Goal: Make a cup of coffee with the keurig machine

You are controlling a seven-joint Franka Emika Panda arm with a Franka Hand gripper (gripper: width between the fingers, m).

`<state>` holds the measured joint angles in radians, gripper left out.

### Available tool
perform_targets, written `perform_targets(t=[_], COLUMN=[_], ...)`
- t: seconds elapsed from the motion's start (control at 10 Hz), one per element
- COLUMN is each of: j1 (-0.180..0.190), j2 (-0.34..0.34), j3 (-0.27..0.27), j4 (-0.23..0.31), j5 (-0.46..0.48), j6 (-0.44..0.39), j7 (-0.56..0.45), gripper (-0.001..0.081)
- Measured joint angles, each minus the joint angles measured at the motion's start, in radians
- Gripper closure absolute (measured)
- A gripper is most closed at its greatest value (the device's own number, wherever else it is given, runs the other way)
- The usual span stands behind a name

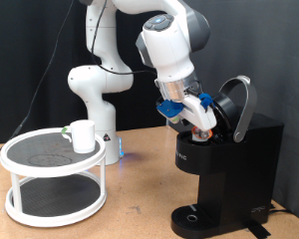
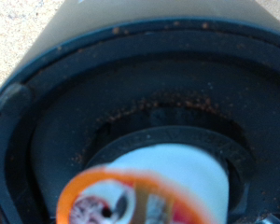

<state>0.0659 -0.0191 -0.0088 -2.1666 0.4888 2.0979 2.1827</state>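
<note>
Above the open keurig machine [image 1: 229, 149], we see the gripper [image 1: 201, 121] over a pod [image 2: 145, 191] at the chamber; whether its fingers pinch it, we cannot tell. We judge square alignment essential. The cup [image 1: 83, 135] waits on the round stand [image 1: 52, 189].

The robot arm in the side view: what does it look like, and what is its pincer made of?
The arm is glossy white, built of rounded, tube-like segments with dark grey bands at the joints, rising from a white base. A thin black cable trails behind it. The pincer has a white body with bright blue parts and pale fingers; finer markings are too small to read.
</note>
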Motion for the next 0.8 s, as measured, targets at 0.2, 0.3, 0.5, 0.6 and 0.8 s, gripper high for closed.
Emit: perform_targets(t=[0.2,0.3,0.5,0.6,0.8], j1=[-0.001,-0.001,-0.005,-0.005,-0.005], j2=[-0.006,-0.015,-0.04,-0.052,-0.067], j3=[-0.001,-0.004,-0.007,-0.007,-0.005], j4=[0.001,0.002,0.002,-0.002,-0.013], j5=[0.023,0.034,0.034,0.023,-0.021], j6=[-0.007,-0.029,-0.089,-0.112,-0.152], j7=[-0.035,-0.064,-0.099,-0.1,-0.086], gripper=[0.0075,0.0072,0.0072,0.0072,0.0072])
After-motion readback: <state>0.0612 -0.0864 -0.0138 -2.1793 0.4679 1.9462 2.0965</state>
